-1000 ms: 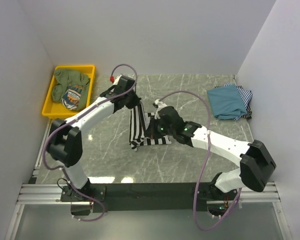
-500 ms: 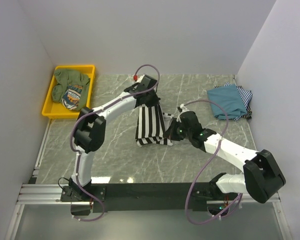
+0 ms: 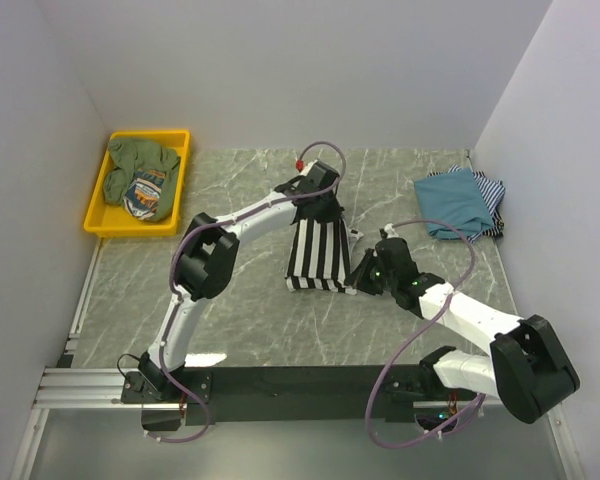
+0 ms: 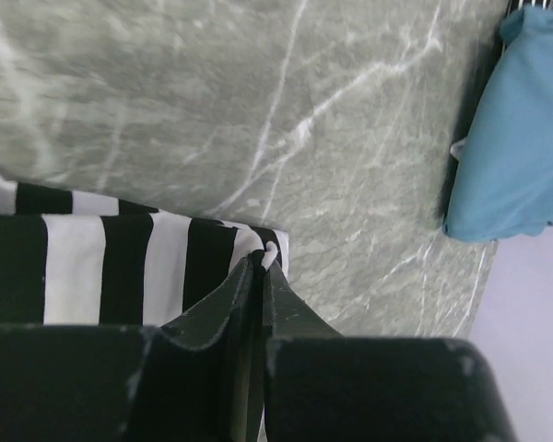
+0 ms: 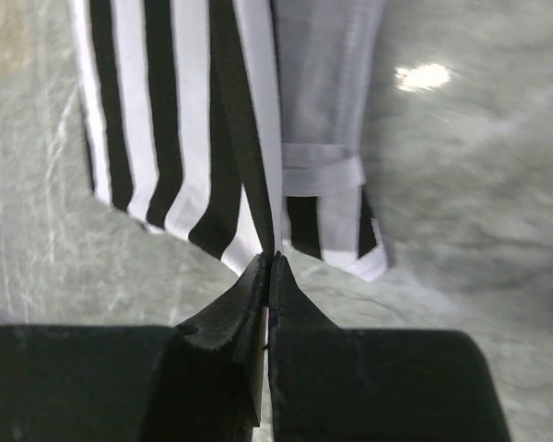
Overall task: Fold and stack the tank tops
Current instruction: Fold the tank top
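Observation:
The black-and-white striped tank top [image 3: 315, 255] is folded into a broad rectangle at the middle of the table. My left gripper [image 3: 325, 207] is at its far end, and its jaws [image 4: 263, 260] are pinched on a white corner of the cloth [image 4: 120, 267]. At the near right corner my right gripper [image 3: 360, 272] is shut, with a fold of the striped top [image 5: 180, 138] caught at its tips [image 5: 269, 258]. A teal-blue tank top [image 3: 455, 203] [image 4: 521, 138] sits at the far right on a thin-striped one [image 3: 494, 190].
A yellow tray [image 3: 100, 207] holding green cloth [image 3: 143, 172] stands at the far left. White walls close in the back and both sides. The black rail with the arm bases [image 3: 300, 385] runs along the near edge.
Both grippers have carried the striped top to the right and folded it over. It is now a broader rectangle, with the left arm stretched far across.

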Tool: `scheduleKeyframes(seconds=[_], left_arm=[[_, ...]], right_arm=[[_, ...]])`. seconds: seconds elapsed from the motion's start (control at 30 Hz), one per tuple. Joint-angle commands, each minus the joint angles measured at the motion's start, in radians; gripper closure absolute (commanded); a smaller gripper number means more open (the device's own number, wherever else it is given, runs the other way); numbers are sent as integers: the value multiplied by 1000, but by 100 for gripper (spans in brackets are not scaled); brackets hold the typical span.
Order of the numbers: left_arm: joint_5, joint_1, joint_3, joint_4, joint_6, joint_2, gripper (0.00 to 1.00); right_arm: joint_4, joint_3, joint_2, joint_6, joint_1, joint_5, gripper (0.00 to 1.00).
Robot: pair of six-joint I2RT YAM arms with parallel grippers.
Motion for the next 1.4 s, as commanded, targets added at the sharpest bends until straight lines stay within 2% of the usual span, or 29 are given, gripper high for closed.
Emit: scheduleKeyframes(seconds=[0.0,0.43,0.53,0.57,0.6,0.63,0.67,0.73,0.93,1.0,1.07,1.13,1.2,1.37], left_arm=[[3,-2,61,132,24,10,89],[63,-62,98,234,38,95,89],[94,-77,112,250,53,118,85],[118,-80,114,264,59,122,80],[131,-86,112,276,73,124,77],[144,-88,94,293,75,116,74],[163,-88,80,333,76,107,68],[203,-86,39,370,82,74,62],[283,-48,3,415,110,-46,45],[286,-16,-29,406,104,-94,45],[228,21,-99,381,99,-179,46],[153,48,-161,245,102,-257,47],[80,96,-226,186,107,-298,48],[101,183,-411,215,112,-396,50]], right_arm=[[-34,-44,-49,63,-12,40,100],[-99,-159,-217,169,-32,153,100],[-119,-175,-247,189,-35,181,100],[-133,-178,-266,198,-36,189,100],[-139,-182,-277,203,-35,197,97],[-143,-187,-290,204,-36,200,84],[-163,-184,-311,207,-36,203,77],[-194,-160,-336,201,-38,210,61],[-323,-45,-426,157,-36,285,49],[-335,-23,-411,131,-38,328,46],[-323,20,-347,96,-47,339,44],[-306,67,-284,68,-53,353,43],[-292,100,-177,20,-68,373,43],[-200,147,12,-70,-167,273,43]])
